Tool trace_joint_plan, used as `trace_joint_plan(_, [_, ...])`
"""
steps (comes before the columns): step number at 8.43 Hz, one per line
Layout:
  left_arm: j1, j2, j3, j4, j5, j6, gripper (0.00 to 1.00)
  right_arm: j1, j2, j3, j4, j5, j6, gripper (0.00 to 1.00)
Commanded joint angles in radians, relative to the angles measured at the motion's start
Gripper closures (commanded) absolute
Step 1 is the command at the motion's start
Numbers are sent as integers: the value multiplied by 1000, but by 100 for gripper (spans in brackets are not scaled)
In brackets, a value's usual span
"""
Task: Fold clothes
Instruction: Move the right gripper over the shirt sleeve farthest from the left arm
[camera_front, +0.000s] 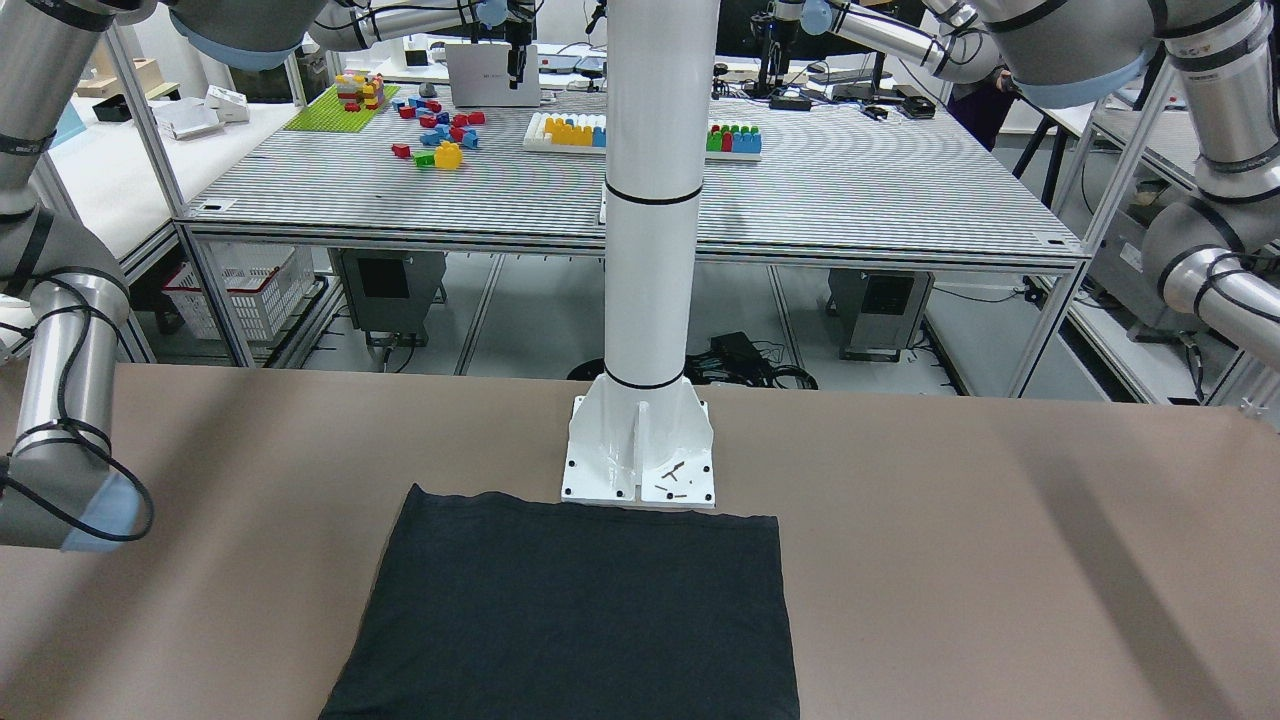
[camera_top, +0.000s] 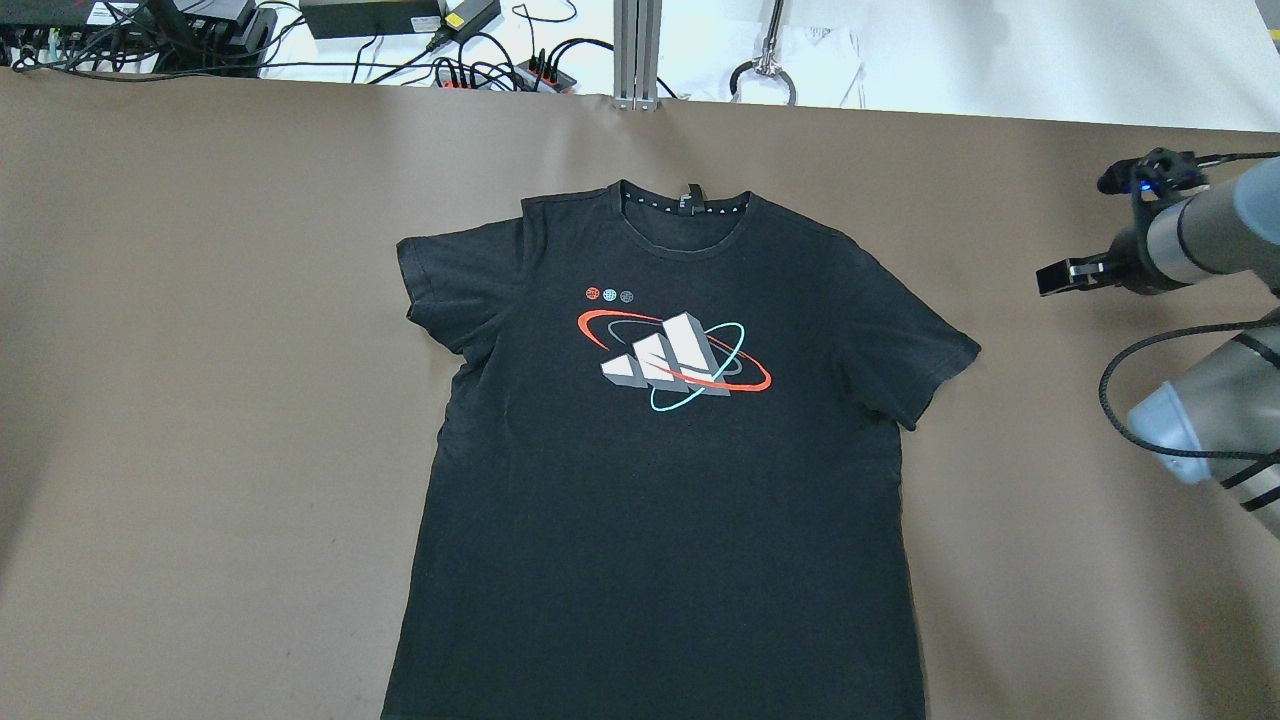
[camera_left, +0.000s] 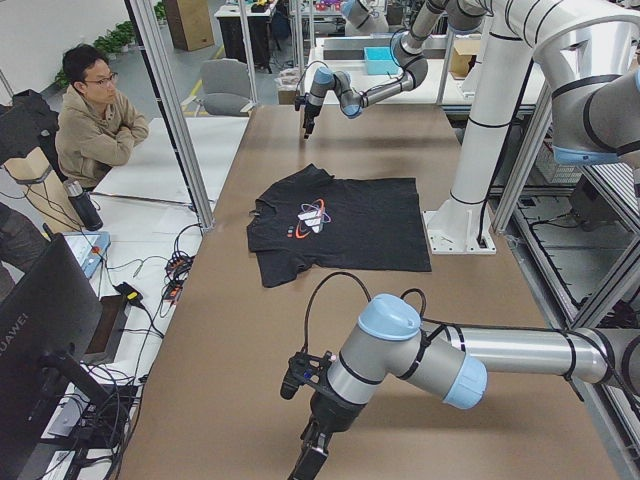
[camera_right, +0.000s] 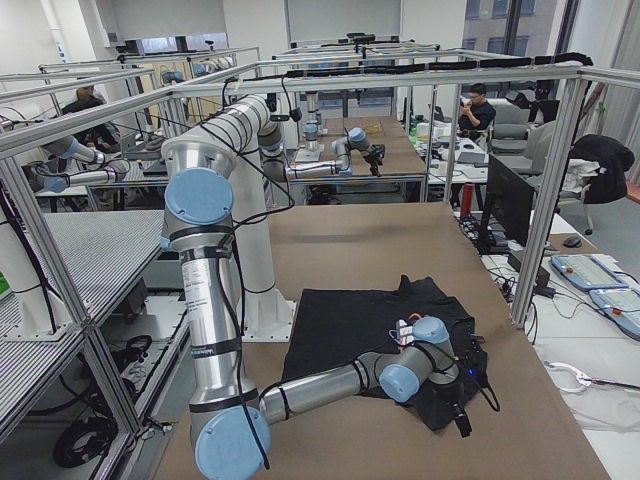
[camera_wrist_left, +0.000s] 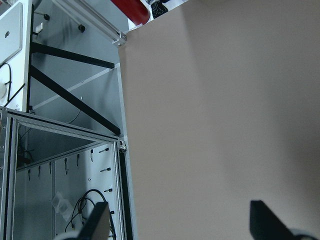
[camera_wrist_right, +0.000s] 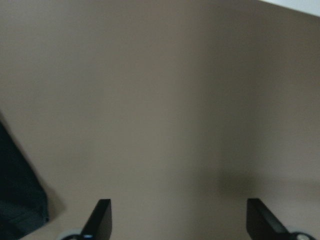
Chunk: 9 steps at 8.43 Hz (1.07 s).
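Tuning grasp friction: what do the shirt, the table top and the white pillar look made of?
Shirt: soft knit, likely cotton, matte black; it lies limp with faint creases. Table top: matte brown sheet, maybe paper or vinyl; no glare. Pillar: glossy white painted metal, judging by highlights and the bolted base.

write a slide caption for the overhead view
Black t-shirt spread flat, print up, right pincer off to one side

Shirt (camera_top: 660, 480) on table (camera_top: 200, 400) before pillar base (camera_front: 638, 460), between left claw (camera_wrist_left: 180, 222) and right claw (camera_wrist_right: 180, 220).
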Motion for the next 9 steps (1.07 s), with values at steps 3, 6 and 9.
trace_joint_plan(3, [0,-16,-6,1,0,-12,0,-93,83,-148,7,3,27,25])
trace_joint_plan(6, [0,-22,-6,4,-2,-12,0,-128,93,-165,8,3,32,27])
trace_joint_plan(9, [0,-22,-6,2,-2,-12,0,-145,93,-171,8,3,30,32])
